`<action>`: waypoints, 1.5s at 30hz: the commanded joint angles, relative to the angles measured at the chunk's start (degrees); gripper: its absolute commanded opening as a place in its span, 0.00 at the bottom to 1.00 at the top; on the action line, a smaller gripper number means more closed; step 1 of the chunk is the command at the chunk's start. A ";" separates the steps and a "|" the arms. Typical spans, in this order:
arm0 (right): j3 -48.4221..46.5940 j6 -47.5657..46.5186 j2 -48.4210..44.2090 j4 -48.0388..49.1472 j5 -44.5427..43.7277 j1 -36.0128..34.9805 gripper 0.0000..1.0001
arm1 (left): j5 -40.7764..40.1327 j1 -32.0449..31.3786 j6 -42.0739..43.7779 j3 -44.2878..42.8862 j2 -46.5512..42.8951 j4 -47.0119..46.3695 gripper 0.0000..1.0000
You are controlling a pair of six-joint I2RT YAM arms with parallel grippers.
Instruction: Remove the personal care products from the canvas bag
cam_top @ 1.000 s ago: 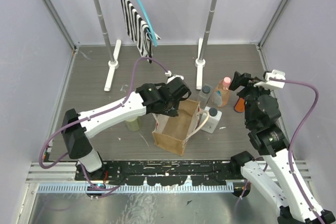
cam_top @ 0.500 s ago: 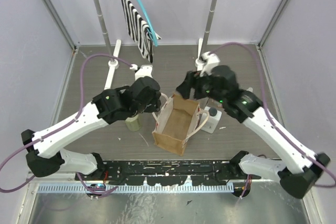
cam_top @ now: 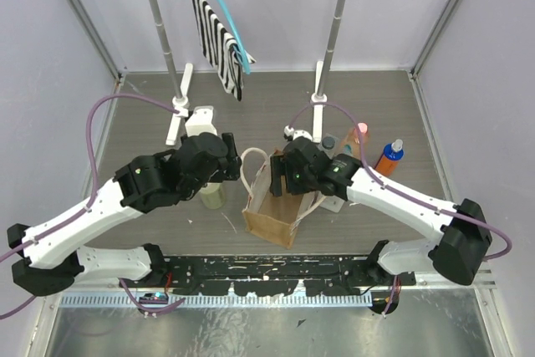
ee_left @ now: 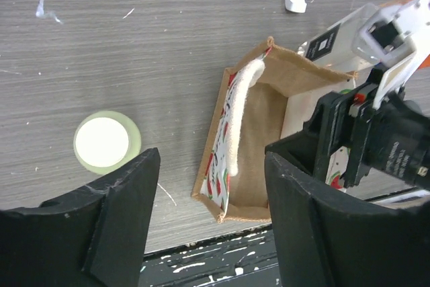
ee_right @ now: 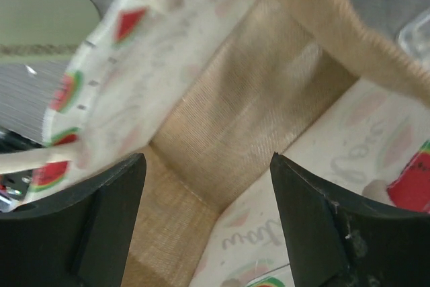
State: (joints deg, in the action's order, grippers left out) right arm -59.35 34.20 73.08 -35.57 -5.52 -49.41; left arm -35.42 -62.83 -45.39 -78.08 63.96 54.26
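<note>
The canvas bag stands open on the table, and its brown bottom shows nothing inside. My right gripper hangs open in the bag's mouth, its jaws wide apart and holding nothing. To the left of the bag my left gripper is open and empty. Below it stands the olive-green bottle, cream cap up. Right of the bag stand the clear grey bottle, the peach bottle and the orange bottle. My right arm mostly hides the white bottle.
A clothes rack with a striped cloth on a teal hanger stands at the back, its feet on the table. The bag's cream handle droops over its left wall. A black rail runs along the near edge.
My right arm swung in from the far right to hang over the bag. My left arm drew back from the bag's mouth to the left, and its jaws opened wide.
</note>
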 commanded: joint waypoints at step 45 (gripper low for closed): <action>6.32 10.19 23.28 8.06 -5.54 -11.03 0.69 | 16.75 10.93 1.09 15.48 3.81 -15.52 0.00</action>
State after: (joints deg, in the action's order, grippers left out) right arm -52.99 42.74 92.97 -32.14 -10.41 -60.05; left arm -19.53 -51.90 -44.16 -62.17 67.66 37.60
